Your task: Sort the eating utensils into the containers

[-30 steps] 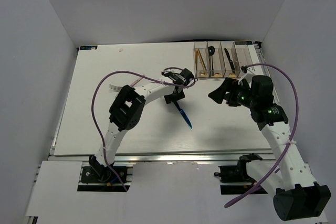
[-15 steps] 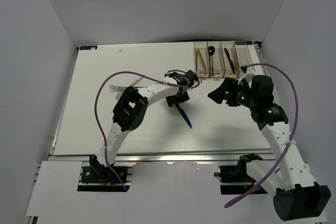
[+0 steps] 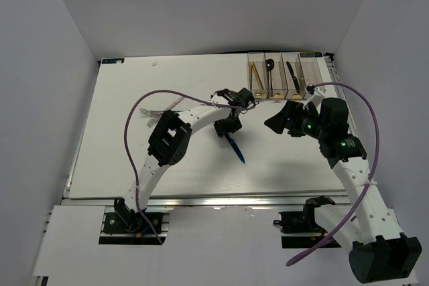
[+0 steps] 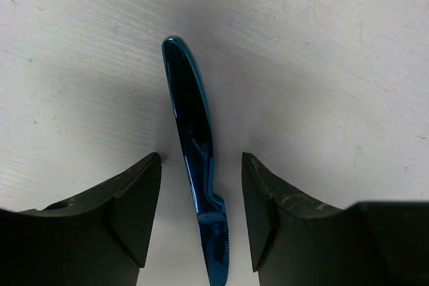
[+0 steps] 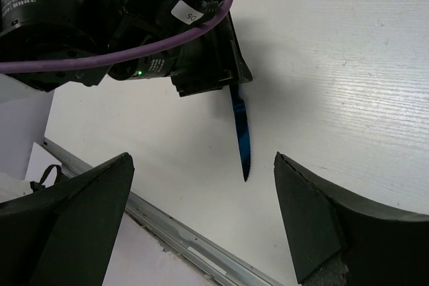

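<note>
The left jaws have slid over the blue knife (image 4: pixel 191 118), open on both sides, ready to pinch; the right jaws wait wide open.

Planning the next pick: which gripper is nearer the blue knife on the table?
Left. The left gripper straddles the blue knife, jaws open either side; the right gripper hovers open farther right, clear of it.

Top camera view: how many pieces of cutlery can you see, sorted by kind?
Knives: 2, a blue knife and a black knife
Forks: 2, a silver-blue fork and a pink-handled fork
Spoons: 1, a black spoon
Chopsticks: 2, the orange chopsticks
Total: 7
</note>
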